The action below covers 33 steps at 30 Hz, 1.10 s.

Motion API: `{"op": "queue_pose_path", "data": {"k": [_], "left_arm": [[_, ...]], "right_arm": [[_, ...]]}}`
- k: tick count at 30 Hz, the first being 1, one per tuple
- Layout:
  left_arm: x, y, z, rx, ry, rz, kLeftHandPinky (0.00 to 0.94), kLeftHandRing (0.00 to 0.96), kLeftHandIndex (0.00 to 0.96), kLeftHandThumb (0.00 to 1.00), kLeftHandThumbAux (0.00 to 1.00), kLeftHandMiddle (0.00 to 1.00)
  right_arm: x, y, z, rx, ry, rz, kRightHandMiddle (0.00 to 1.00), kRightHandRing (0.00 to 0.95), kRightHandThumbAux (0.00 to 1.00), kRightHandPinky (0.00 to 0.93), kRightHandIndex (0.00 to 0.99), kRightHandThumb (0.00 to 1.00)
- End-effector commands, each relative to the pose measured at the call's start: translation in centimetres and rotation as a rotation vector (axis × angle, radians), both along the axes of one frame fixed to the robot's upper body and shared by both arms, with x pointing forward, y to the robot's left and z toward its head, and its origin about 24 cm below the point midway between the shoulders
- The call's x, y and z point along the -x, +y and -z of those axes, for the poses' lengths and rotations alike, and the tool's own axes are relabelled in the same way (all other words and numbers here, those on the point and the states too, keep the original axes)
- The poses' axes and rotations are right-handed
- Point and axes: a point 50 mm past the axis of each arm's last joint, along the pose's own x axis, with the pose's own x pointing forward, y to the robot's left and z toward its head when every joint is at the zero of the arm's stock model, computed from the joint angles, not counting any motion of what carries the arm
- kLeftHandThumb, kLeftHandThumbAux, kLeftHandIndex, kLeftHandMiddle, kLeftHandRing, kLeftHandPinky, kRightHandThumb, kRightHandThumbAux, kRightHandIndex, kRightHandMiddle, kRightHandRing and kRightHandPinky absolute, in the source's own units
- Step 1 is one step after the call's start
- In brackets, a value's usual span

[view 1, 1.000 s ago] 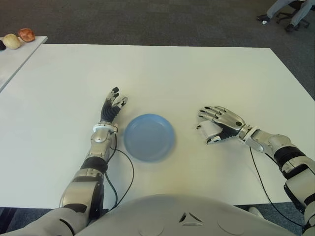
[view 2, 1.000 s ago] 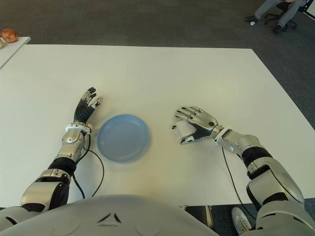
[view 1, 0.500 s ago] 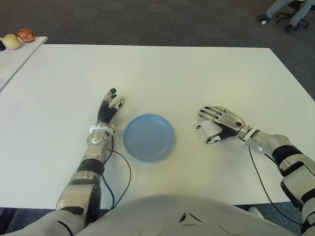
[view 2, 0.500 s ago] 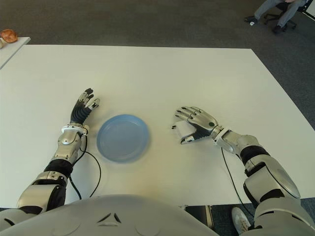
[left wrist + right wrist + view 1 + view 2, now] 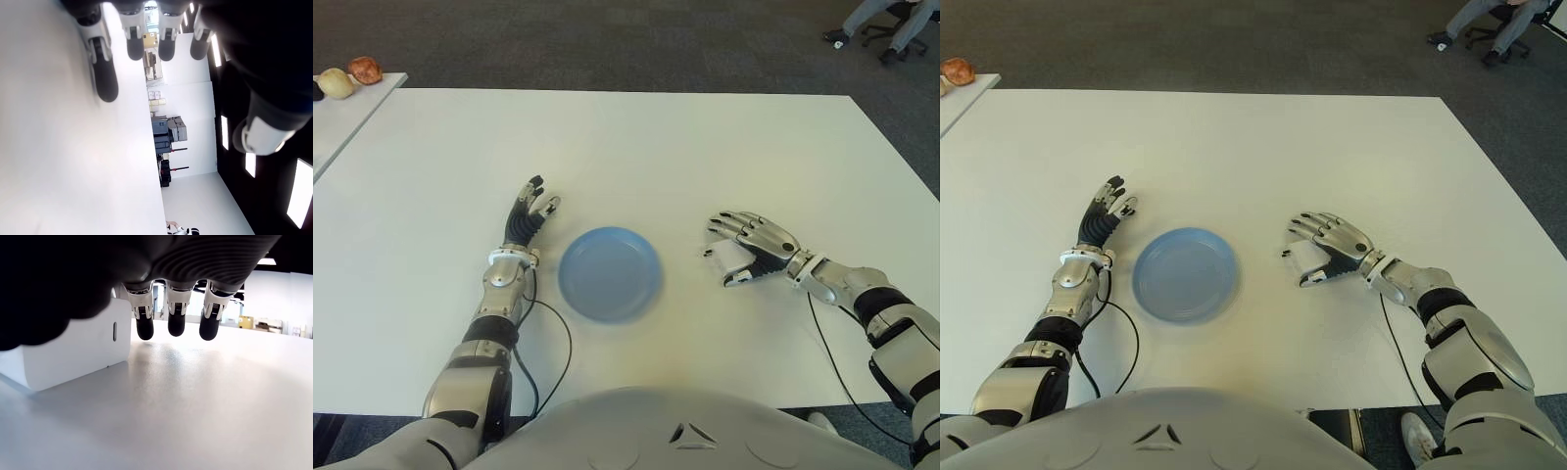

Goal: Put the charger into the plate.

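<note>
White table (image 5: 636, 147), right hand (image 5: 751, 247) arched over charger (image 5: 732, 258), fingers uncurled, left hand (image 5: 530, 212) flat, empty

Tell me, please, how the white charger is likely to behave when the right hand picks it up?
The charger looks like a rigid, flat-sided block, so probably stiff and unlikely to roll. Its smooth shell may slip between the right hand's fingers.

White table (image 5: 636, 147), dark grey carpet (image 5: 607, 39), office chair (image 5: 899, 22) far corner.
</note>
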Motion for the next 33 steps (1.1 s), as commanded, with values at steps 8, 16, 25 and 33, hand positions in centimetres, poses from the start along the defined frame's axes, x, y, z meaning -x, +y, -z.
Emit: {"op": "queue_pose_path", "data": {"k": [8,16,25,33], "left_arm": [[3.64,0.32,4.11,0.017,0.253,-0.024,0.063,0.06,0.028,0.0,0.605,0.075],[3.59,0.15,4.07,0.031,0.243,-0.023,0.058,0.06,0.03,0.0,0.619,0.071],[3.48,-0.18,4.03,0.027,0.24,-0.017,0.053,0.055,0.027,0.0,0.594,0.071],[3.43,-0.42,3.98,0.027,0.24,-0.018,0.055,0.058,0.029,0.0,0.592,0.073]], "right_arm": [[0.37,0.16,0.75,0.012,0.039,-0.01,0.0,0.0,0.196,0.0,0.0,0.21],[0.32,-0.07,0.68,0.026,0.042,-0.015,0.0,0.0,0.199,0.0,0.0,0.217],[0.23,-0.29,0.5,0.037,0.073,-0.016,0.076,0.072,0.23,0.126,0.058,0.218],[0.11,-0.2,0.08,0.053,0.016,-0.071,0.591,0.567,0.381,0.621,0.432,0.297]]}}
